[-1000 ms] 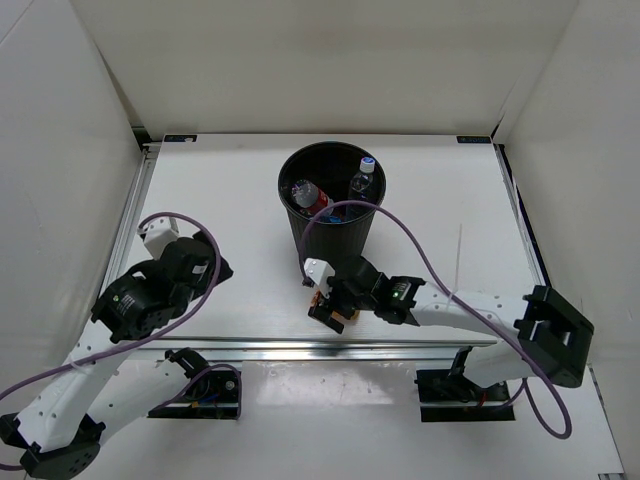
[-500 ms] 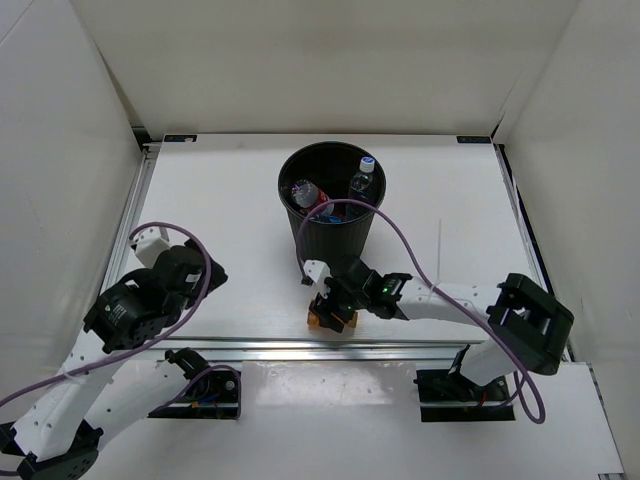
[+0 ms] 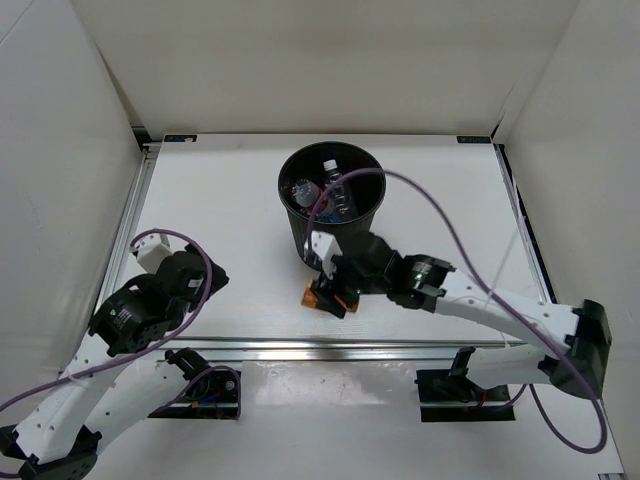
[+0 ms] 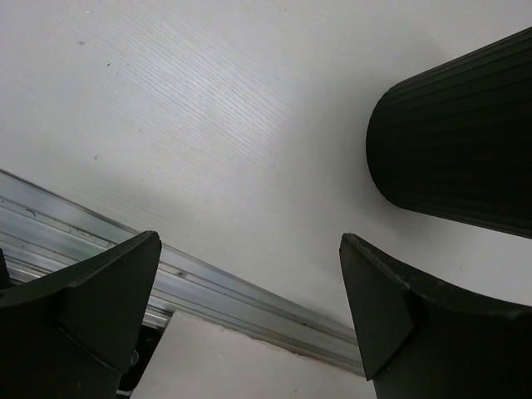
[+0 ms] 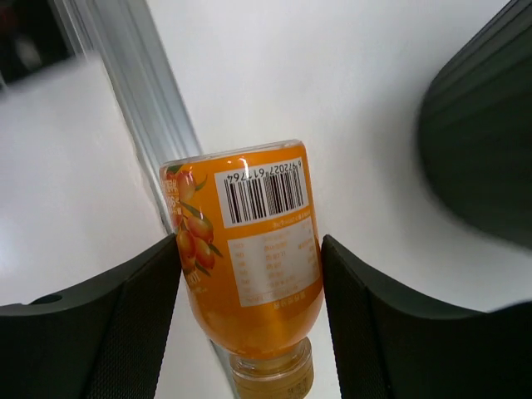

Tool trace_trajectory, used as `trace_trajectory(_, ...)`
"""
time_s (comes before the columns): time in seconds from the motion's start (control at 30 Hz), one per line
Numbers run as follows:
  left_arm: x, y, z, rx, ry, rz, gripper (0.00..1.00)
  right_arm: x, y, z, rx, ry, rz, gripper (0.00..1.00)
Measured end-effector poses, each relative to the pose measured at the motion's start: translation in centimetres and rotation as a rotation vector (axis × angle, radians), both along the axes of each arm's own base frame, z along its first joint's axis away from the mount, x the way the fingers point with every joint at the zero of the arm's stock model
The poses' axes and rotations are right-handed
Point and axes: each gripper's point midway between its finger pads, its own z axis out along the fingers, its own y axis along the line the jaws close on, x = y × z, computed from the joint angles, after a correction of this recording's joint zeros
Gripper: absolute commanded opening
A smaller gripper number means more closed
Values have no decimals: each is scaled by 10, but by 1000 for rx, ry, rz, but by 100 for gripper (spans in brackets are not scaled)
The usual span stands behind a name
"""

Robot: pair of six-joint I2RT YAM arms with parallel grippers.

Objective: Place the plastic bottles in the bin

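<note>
Right tool (image 3: pixel 333 296) is clamped on the short orange bottle (image 5: pixel 249 249), so that one's pinched across its labelled body with a finger pressed against each side. In the wrist view the cap end is pointed back toward the camera.

The bottle is found low over the bench (image 3: pixel 220 190), near the front rail and just in front of the bin (image 3: pixel 300 235). It's been lifted clear of the surface.

Left tool (image 4: pixel 249 283) is spread wide with nothing in it, off to the side and well apart from the bin.

Other bottles (image 3: pixel 335 195) can be made out down inside the bin. An exact count can't be given, it's too dark in there. No loose bottle is seen elsewhere on the bench, so this is probably the last one: grasp done, carry up under way.

What's likely called for now: the bottle gets raised well above the rim, since the bin is way taller than it. Then it's swung over the opening, and only then let go. The rim should be watched on the way up.
</note>
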Motion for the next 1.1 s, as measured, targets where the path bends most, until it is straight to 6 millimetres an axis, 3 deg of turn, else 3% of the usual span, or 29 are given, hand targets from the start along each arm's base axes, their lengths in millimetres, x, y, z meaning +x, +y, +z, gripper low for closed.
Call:
trace_trajectory(0.17,9,-6,4,-15,-35,-9,100,34,20,137,212,-212,-99,23)
trace_trajectory(0.23,12,-9,2,-9,-36,-15,100,64,24,196,285,-327,-175,23)
trace_trajectory(0.33,18,-14,-1,1,-34,-28,100,114,24,255,337,-453,-287,27)
trace_trajectory(0.4,23,-19,-1,8,-33,-40,100,150,24,278,344,-518,-358,56)
trace_trajectory(0.43,26,-21,-1,11,-33,-47,100,167,22,280,334,-537,-390,81)
trace_trajectory(0.5,29,-25,-3,21,-26,-60,100,191,17,267,287,-540,-440,99)
trace_trajectory(0.6,32,-27,-5,42,-12,-72,100,213,9,236,197,-508,-510,99)
trace_trajectory(0.7,34,-28,-1,51,-13,-76,100,210,1,210,134,-452,-547,99)
trace_trajectory(0.83,34,-22,11,47,-35,-46,100,200,-24,205,147,-338,-698,99)
trace_trajectory(1.0,34,-17,30,30,-78,-13,100,198,-78,218,205,-98,-857,99)
trace_trajectory(1.1,36,-4,30,85,-83,39,100,179,-95,196,185,48,-884,99)
